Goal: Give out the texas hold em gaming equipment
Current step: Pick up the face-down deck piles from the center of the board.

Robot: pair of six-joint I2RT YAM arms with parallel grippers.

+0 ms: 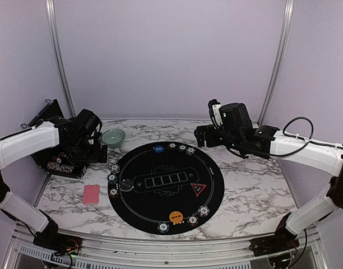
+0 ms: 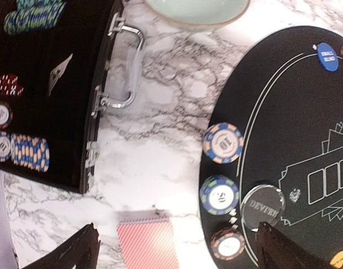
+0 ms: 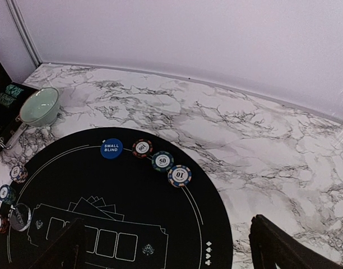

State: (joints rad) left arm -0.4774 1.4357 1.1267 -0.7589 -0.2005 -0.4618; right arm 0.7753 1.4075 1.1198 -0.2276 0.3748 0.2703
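A red-backed card deck (image 1: 91, 194) lies on the marble left of the round black mat (image 1: 143, 208). Striped chips sit on the mat's rim: three at the left (image 1: 112, 179), three at the back (image 1: 182, 148), three at the front (image 1: 193, 220). A blue button (image 1: 158, 148), an orange button (image 1: 176, 216), a clear dealer disc (image 1: 125, 184) and a red triangle (image 1: 198, 189) lie on the mat. My left gripper (image 2: 180, 252) is open and empty above the deck (image 2: 148, 245) and the left chips (image 2: 219, 194). My right gripper (image 3: 174, 249) is open and empty, high over the mat's back right.
A black chip case (image 2: 42, 84) with a metal handle (image 2: 124, 67) lies open at the far left, with chips inside. A teal bowl (image 1: 114, 136) stands behind the mat. Walls close in the back and sides.
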